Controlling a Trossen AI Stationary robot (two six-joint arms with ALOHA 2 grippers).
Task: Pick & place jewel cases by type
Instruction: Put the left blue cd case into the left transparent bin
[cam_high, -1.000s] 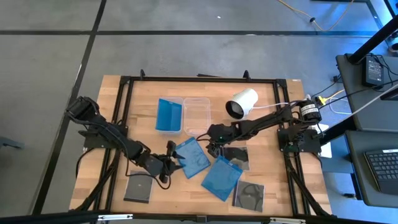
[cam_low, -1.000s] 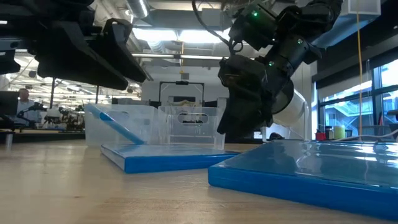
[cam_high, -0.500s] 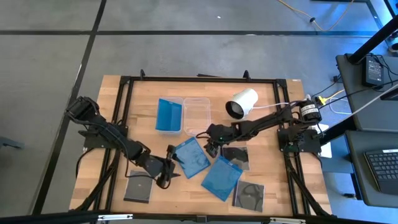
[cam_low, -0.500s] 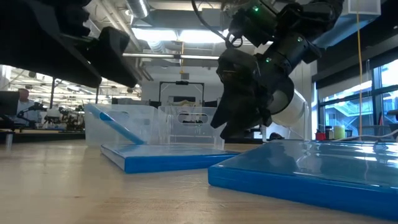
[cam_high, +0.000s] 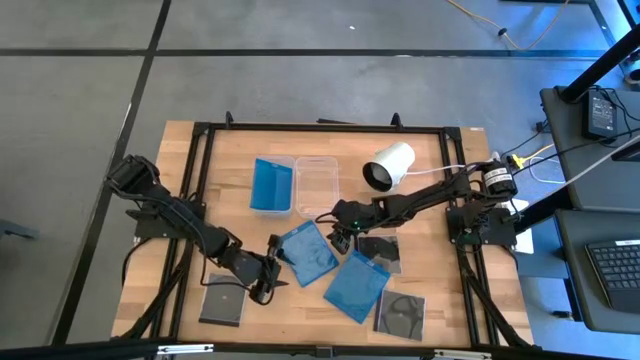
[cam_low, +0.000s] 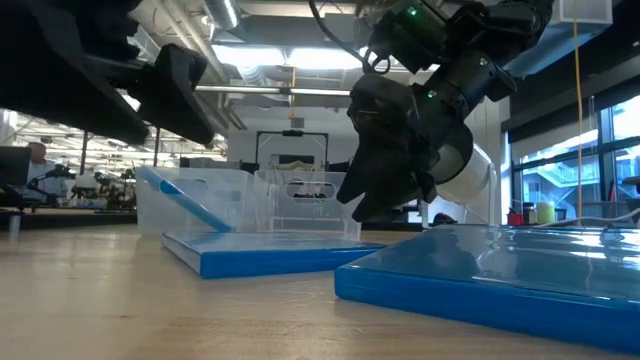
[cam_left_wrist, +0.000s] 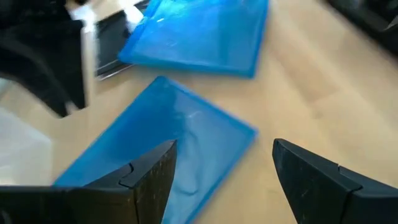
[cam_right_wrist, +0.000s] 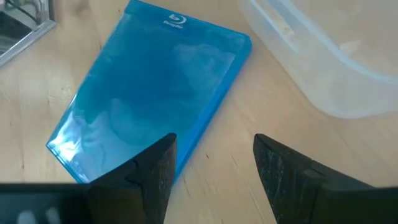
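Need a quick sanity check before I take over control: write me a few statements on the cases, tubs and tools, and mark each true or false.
1. One translucent blue square plastic jewel case sits in a clear rectangular plastic tub. True.
2. The left tool grips a case. False: open, holding nothing.
3. The right tool is open beside the blue case on the table. True.
4. All dark grey cases are in the second tub. False: that tub holds none.

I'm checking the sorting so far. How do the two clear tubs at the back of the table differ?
The left tub holds a blue jewel case leaning on edge inside it; the right tub shows no case in it. So the left tub reads blue from above, the right tub pale and see-through. Both are clear rectangular plastic tubs, standing side by side at the back of the table.
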